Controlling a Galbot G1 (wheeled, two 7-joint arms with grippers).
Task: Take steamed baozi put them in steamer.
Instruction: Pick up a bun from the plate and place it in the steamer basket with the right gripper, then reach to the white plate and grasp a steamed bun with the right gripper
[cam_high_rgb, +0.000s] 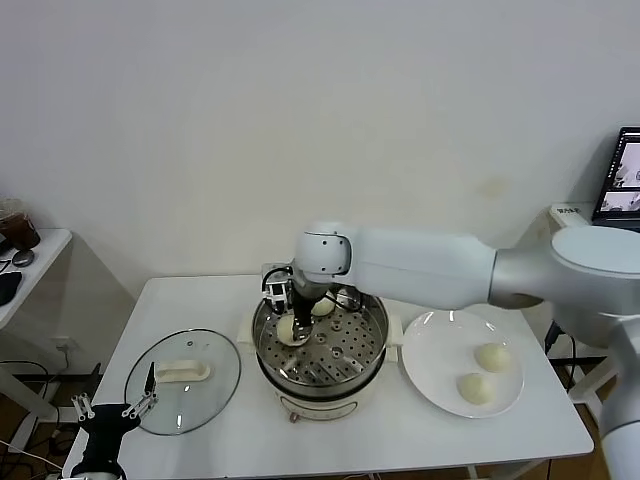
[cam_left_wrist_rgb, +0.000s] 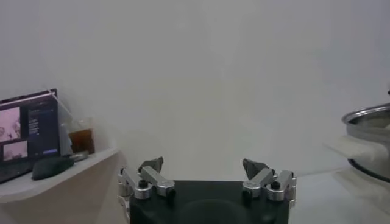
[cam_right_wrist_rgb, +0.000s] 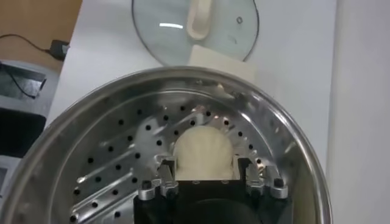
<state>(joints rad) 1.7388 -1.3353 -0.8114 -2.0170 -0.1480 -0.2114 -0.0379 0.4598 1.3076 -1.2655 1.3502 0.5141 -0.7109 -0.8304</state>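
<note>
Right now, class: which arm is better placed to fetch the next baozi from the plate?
Right. Its gripper is in the steamer beside the plate; the left gripper waits beyond the lid.

Baozi (cam_right_wrist_rgb: 204, 152) between jaws — inside steamer (cam_right_wrist_rgb: 109, 164)

The right hand (cam_high_rgb: 290, 312) partly hides one baozi (cam_high_rgb: 321, 308).

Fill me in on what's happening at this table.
The right gripper is inside the steamer, closed on a baozi just above the perforated tray. Another baozi already sits in there, and two more wait on the plate. The left gripper hangs open near the glass lid.
</note>
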